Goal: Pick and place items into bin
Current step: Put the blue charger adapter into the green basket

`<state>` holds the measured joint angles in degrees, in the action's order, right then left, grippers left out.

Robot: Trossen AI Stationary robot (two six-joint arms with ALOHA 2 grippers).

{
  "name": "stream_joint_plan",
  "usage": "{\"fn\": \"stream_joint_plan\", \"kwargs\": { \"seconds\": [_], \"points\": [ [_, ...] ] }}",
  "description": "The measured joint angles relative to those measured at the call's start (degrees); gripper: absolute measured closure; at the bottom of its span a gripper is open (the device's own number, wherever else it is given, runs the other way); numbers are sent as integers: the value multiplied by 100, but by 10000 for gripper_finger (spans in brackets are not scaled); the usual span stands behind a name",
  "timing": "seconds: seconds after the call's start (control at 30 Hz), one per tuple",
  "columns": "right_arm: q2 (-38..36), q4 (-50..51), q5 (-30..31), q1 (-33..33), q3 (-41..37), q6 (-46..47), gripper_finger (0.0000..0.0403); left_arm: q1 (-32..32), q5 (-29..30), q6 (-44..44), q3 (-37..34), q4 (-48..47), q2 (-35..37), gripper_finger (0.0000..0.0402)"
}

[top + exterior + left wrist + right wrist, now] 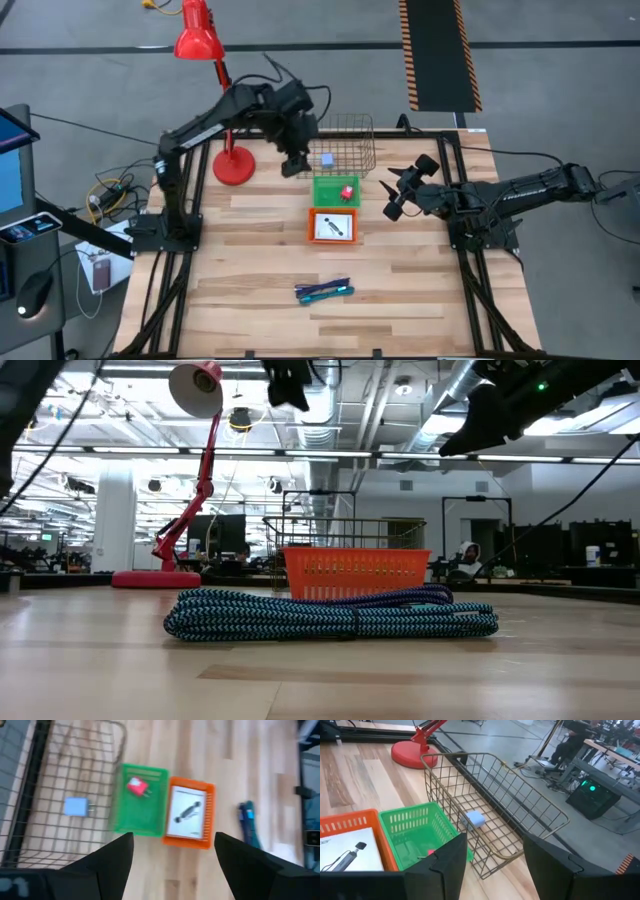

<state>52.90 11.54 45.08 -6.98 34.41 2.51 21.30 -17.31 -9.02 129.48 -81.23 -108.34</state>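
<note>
One light-blue plug-like item [326, 159] already lay in the wire bin [362, 128] at upper centre of the high view; the red block [347, 191] sat in the green tray [324, 184] just below it. Hovering over the bin's left edge, the left claw [296, 163] stood open and empty. It would do well to descend squarely over the block. The right claw [399, 190], also open, waited right of the trays.
</note>
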Motion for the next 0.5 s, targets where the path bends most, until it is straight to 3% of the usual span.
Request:
{"fn": "stream_joint_plan", "kwargs": {
  "seconds": [0.2,0.33,0.5],
  "points": [
    [2,-1,-4,0,0,-151,216,-612,268,252,-1633,1211,1171,136],
    [0,-57,63,5,0,-164,216,-791,392,293,-3539,2762,2241,136],
    [-15,-153,685,11,2,-24,216,-663,420,707,-6236,4951,3620,136]
  ]
}}
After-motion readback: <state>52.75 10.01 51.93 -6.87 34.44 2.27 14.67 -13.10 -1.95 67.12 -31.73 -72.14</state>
